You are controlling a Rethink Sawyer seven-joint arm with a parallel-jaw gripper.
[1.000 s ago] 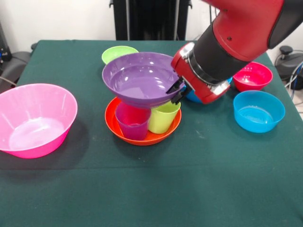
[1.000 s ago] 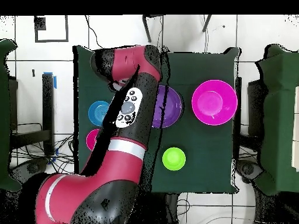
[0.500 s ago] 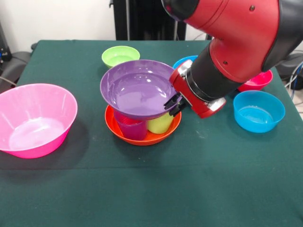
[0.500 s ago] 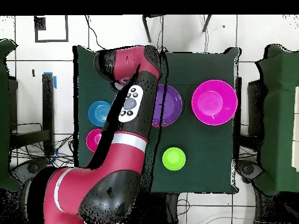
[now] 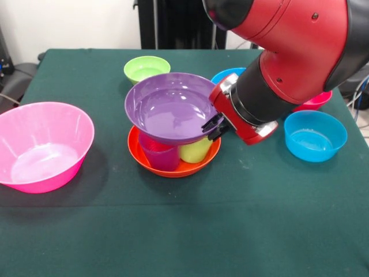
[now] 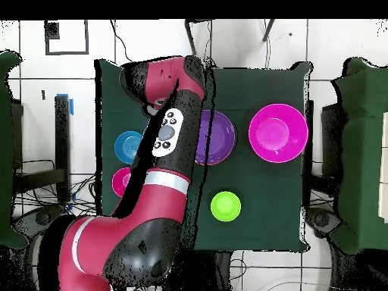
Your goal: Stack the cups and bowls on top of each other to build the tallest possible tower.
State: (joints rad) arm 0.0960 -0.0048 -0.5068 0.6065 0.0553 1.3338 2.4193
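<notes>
Clamping the purple bowl's [image 5: 170, 107] rim, the claw [image 5: 212, 125] rests it on two cups [image 5: 176, 153]; uneven cup heights could tip it off on release.

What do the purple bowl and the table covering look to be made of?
The big round purple bowl looks like glossy moulded plastic: bright highlights run across its inside. The dark green table covering looks like matte cloth or felt: no shine, and faint creases, though the exact fabric is unclear.
</notes>
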